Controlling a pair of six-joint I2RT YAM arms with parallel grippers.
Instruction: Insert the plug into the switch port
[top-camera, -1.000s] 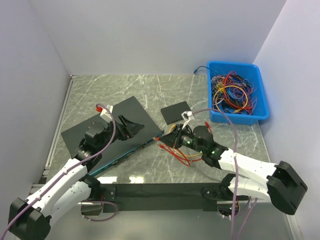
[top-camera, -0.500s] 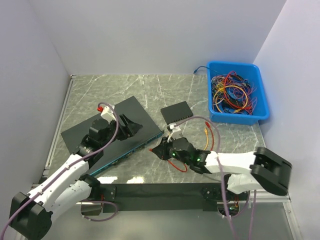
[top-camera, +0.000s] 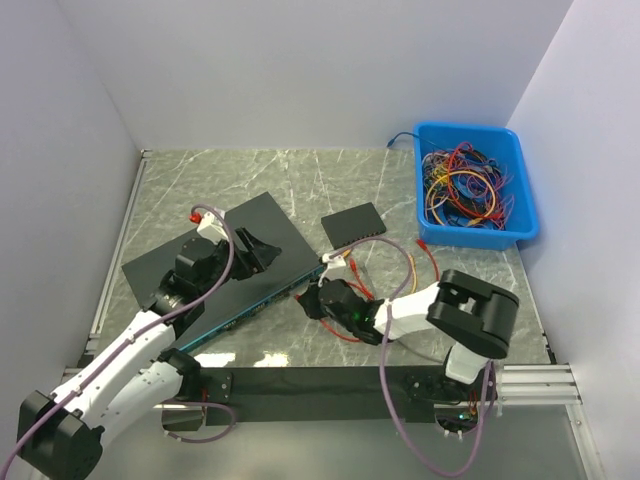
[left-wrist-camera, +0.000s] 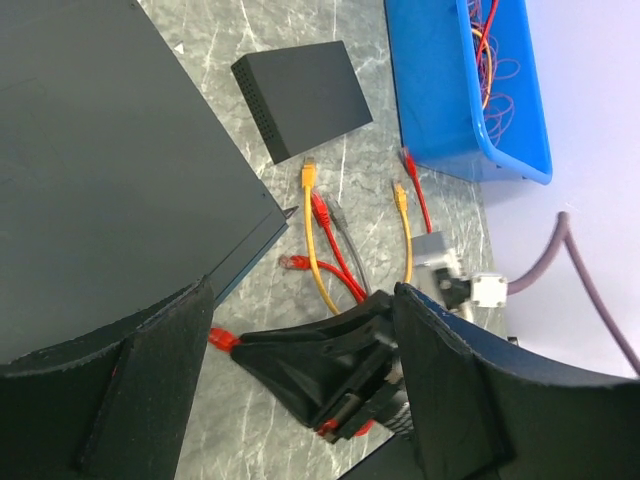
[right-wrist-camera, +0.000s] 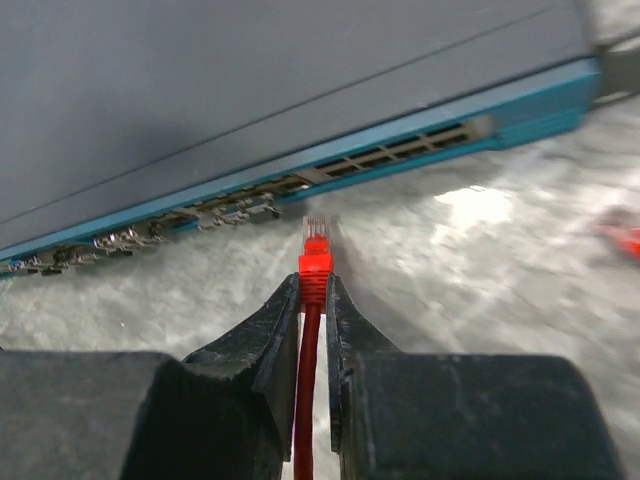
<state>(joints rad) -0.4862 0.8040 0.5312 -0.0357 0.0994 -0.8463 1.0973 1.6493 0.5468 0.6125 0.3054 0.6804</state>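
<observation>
Ok, red plug (right-wrist-camera: 316, 248) was clamped in R gripper (right-wrist-camera: 312, 290), poking past the tips, cable (right-wrist-camera: 305, 400) running back betw the fingers. Just ahead of it: switch (right-wrist-camera: 250, 90) port row (right-wrist-camera: 235, 205), small gap. L gripper (left-wrist-camera: 300, 310) was spread wide over switch edge, holding nothing.

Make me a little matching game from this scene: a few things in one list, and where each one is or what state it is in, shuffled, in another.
Things
1. red plug
2. blue bin
3. small black box
4. left gripper

Places or states
A. at the far right, full of tangled cables
B. pinched by the right gripper, tip facing the ports
C. open, over the big switch
D. lying on its own between the big switch and the bin

Pairs: 1-B, 2-A, 3-D, 4-C
</observation>
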